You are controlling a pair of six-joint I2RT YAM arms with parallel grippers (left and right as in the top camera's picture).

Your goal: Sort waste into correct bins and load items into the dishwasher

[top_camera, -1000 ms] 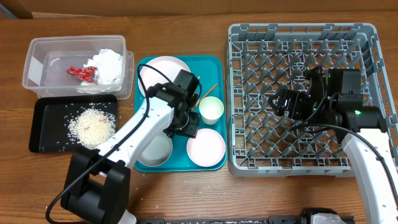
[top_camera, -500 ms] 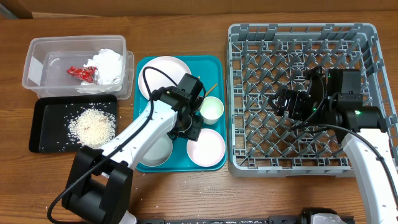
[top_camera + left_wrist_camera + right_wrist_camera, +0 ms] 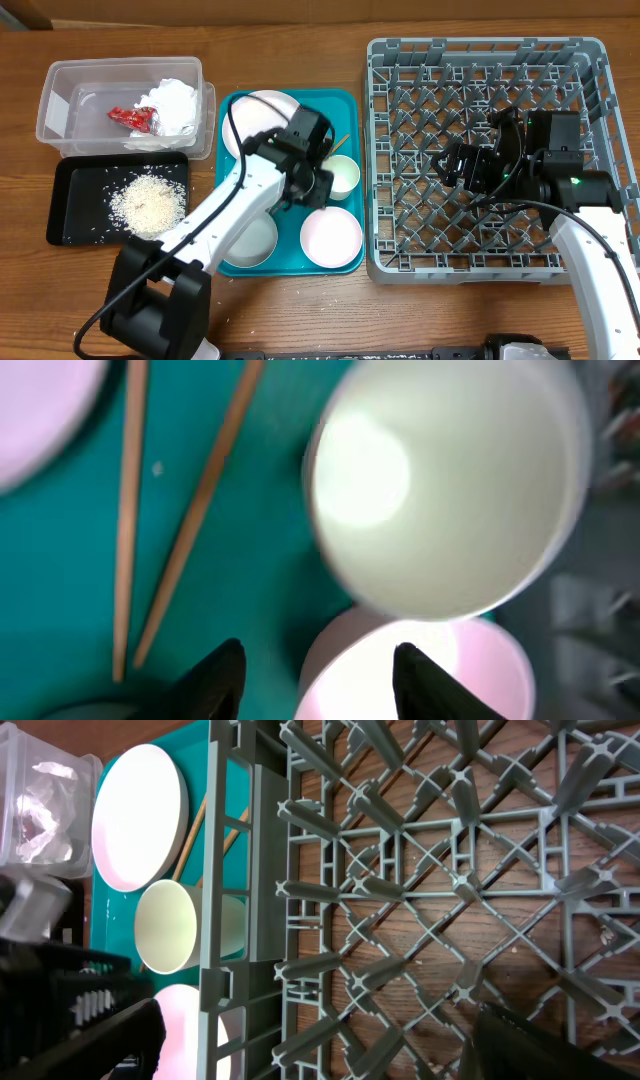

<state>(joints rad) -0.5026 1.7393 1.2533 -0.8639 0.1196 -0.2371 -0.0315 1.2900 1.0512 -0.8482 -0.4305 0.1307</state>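
Left gripper (image 3: 320, 672) parted, gripping nothing, small white cup (image 3: 445, 480) just ahead, blurred, chopsticks (image 3: 190, 530) ahead-left, ends cut off, pink bowl (image 3: 470, 670) beneath its tips, half out of frame, right gripper (image 3: 325, 1035) spread wide over dish rack (image 3: 400, 870), fingers blurred.

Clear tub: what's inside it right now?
Inside the clear tub, a crumpled white napkin and a red wrapper. Anything beneath the napkin is covered.

Cup (image 3: 440, 480) and pink bowl (image 3: 410, 670) crowd the left jaws; 2 chopsticks (image 3: 195, 520) lie alongside.
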